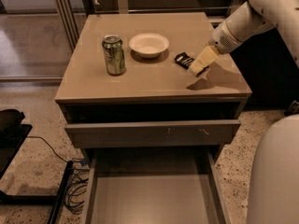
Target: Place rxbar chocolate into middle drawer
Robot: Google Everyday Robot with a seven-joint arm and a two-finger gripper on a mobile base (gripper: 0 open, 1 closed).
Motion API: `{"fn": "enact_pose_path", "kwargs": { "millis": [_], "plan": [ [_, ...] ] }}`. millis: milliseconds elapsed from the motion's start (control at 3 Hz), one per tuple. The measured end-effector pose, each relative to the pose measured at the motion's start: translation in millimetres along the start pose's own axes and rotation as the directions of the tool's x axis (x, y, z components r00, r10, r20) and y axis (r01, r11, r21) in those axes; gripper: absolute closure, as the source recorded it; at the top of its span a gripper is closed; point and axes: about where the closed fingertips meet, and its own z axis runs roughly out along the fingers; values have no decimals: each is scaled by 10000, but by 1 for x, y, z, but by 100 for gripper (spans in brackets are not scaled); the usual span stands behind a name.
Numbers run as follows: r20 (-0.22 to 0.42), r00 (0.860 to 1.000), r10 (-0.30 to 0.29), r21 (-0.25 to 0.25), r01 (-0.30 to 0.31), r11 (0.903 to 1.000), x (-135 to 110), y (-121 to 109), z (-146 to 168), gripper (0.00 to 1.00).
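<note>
The rxbar chocolate (182, 59), a small flat black bar with white lettering, lies on the cabinet top right of the white bowl. My gripper (195, 70) comes in from the upper right on the white arm. It hangs low over the bar's right end and hides part of it. The middle drawer (149, 197) is pulled out at the bottom of the view, a long grey-brown tray with a bare floor. Nothing lies in it.
A green can (114, 54) stands at the left of the cabinet top (140, 80) and a white bowl (149, 44) behind the middle. The drawer with a scratched front (154, 133) sits slightly open above the middle drawer. Cables (74, 192) lie on the floor at left.
</note>
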Motion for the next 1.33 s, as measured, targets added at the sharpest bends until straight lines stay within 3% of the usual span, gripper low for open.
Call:
{"fn": "enact_pose_path", "kwargs": {
  "millis": [333,667,1000,1333],
  "plan": [
    [119,9998,145,26,-145,9999,-6,-10,18,0],
    [105,9987,503,418,-507,9978,1,-20,38,0],
    [82,9987,510,400,-513,9979,2,-20,41,0],
    [82,9987,510,399,-513,9979,2,-20,41,19]
  ]
}}
